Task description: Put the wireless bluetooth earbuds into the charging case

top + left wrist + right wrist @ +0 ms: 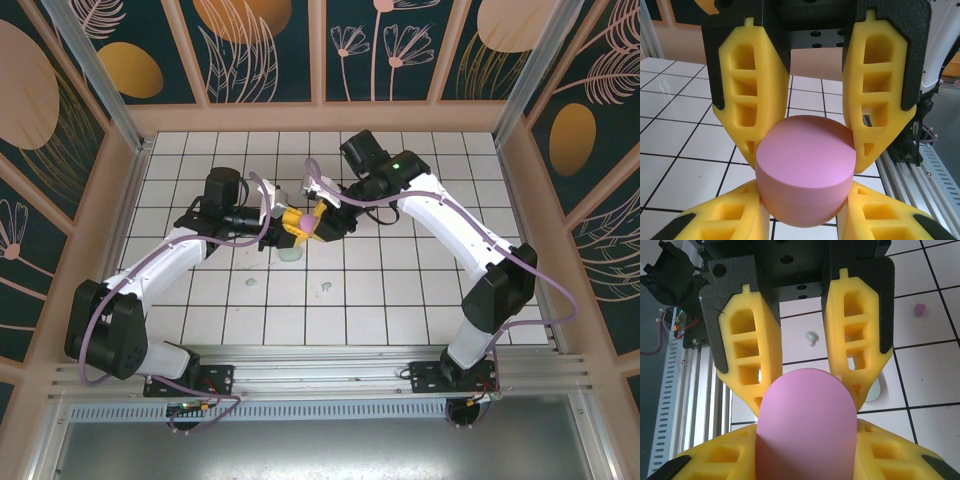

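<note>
Tiled table (400,300) | charging case (805,160) in jaws | flat face tilted up

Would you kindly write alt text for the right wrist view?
A round pink case is gripped by the left tool above and the right tool below. Behind, a mint earbud and a purple earbud lie on white tiles.
</note>
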Robot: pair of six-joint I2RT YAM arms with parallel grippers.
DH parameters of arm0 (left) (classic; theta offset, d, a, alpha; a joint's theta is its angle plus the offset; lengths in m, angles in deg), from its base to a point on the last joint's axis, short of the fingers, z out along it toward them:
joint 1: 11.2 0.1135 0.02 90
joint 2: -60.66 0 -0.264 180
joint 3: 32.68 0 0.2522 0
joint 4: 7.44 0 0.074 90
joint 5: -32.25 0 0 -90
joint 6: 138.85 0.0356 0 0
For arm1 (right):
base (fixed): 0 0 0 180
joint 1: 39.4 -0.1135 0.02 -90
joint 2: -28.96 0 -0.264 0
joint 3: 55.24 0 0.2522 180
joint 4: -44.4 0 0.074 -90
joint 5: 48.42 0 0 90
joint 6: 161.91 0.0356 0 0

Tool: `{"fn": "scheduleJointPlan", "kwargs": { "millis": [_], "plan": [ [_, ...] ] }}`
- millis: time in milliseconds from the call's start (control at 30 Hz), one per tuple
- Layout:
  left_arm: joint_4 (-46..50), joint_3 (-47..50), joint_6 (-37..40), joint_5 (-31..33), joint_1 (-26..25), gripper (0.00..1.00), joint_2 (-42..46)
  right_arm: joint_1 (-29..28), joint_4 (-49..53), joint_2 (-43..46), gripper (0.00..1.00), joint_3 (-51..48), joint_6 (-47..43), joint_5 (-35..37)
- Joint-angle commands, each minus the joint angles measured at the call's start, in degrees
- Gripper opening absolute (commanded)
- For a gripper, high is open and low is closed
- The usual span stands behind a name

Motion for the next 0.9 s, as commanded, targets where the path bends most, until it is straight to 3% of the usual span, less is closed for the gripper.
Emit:
{"fn": "scheduleJointPlan", "kwargs": {
  "millis": [0, 167, 333, 500, 867],
  "plan": [
    [-4.25, -0.87, -3.06, -0.38, -0.25, 0.13, 1.22, 0.31, -2.79, 2.00, 0.44, -1.02, 0.95, -1.91],
    [-8.07, 1.53, -8.24, 1.39, -0.10, 0.10, 1.91, 2.91, -8.19, 4.89, 0.56, -2.77, 5.80, -5.10],
    [-19.10, 6.29, -17.32, 3.17, 0.21, 0.09, 3.90, 5.79, -22.43, 12.18, 0.61, -11.37, 15.63, -12.03],
    [-29.32, 10.74, -25.50, 4.49, 0.43, 0.10, 6.57, 7.37, -32.78, 19.26, 0.65, -20.90, 17.96, -11.08],
    [-35.18, 13.58, -31.23, 6.58, 0.42, 0.11, 10.02, 3.32, -36.44, 18.66, 0.71, -24.70, 18.84, -10.07]
  ]
}}
